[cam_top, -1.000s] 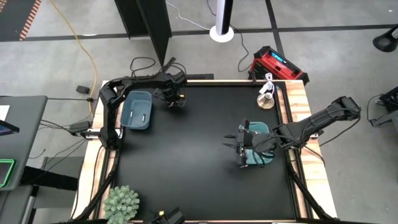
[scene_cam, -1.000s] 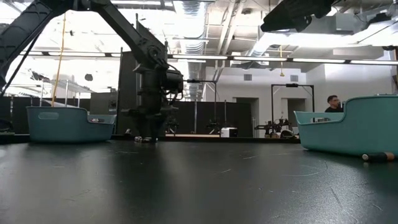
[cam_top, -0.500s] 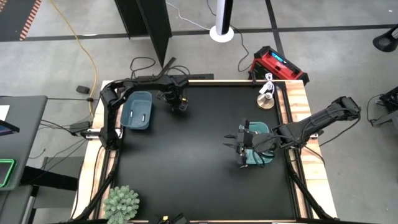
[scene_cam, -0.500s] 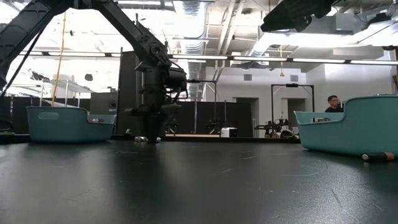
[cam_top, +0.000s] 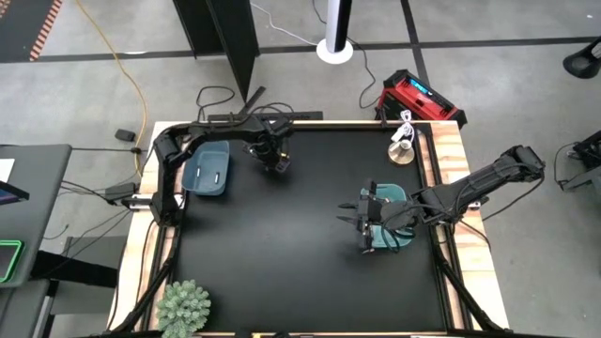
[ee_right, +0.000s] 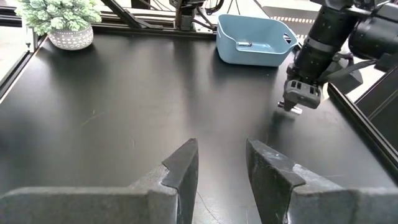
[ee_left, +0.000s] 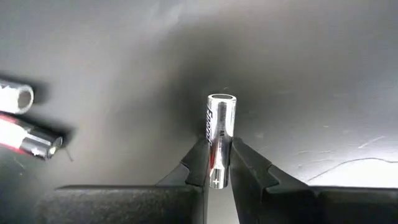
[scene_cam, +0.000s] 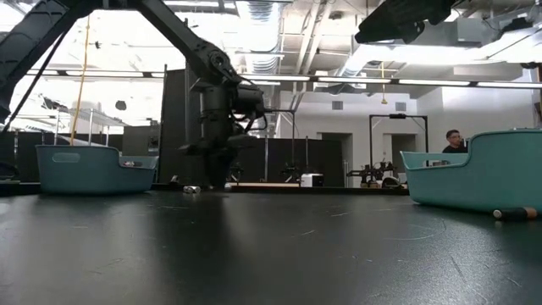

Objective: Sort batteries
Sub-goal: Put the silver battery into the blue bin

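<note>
My left gripper hangs over the table's far left part, just right of the left teal bin, and is shut on a silver battery. Two more batteries, one whitish and one dark with red, lie flat on the table beside it. My right gripper stands open and holds nothing, just left of the right teal bin. A dark battery lies on the table by that bin. My left gripper pinches the silver battery between its two fingertips, on the sides of the battery's near part. The fingers come from above, pointing down. The battery lies across them and sticks out to the side, its free end bare and clear of the table.
A potted plant stands at the near left corner. A red device and a small round thing sit at the far right. A person shows in the room behind. The table's middle is bare black surface.
My left gripper has shut on the silver battery, risen a little off the table and gone toward the table's right edge, away from the left bin. The battery has come up with it; the other two stay lying on the table.
</note>
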